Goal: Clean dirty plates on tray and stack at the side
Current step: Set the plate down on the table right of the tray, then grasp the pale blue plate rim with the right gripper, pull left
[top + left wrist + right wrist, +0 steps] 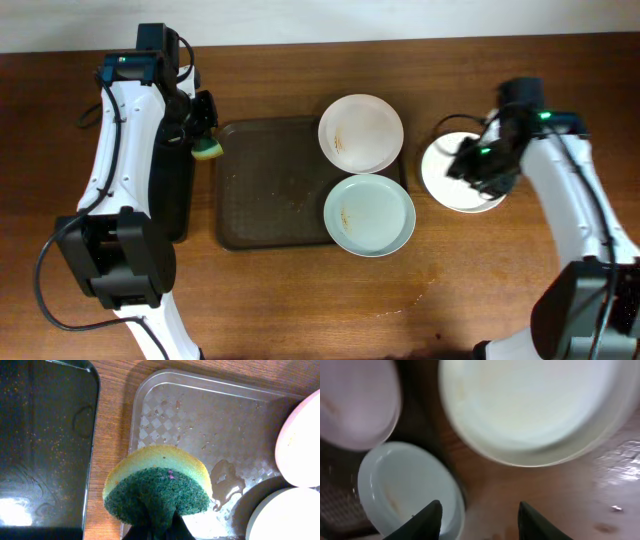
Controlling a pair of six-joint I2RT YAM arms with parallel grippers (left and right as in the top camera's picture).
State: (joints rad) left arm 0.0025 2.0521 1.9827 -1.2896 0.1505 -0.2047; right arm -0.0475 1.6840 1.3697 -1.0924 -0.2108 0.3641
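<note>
gripping a sponge (208, 150) in the left pincer (204, 136) at the tray's (270, 185) left rim. holding the right pincer (479, 515) open above one plate (445, 186) on the worktop (300, 300), right of frame. with an upper plate (361, 133) and a lower plate (369, 215), both smeared, on the tray's right end.

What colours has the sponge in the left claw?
Sponge: yellow foam, dark green scrub face; best in left wrist view.

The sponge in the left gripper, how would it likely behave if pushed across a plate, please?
The sponge bulges where the left gripper pinches it, so it probably squashes easily. Its green scouring face likely drags rather than slips.
</note>
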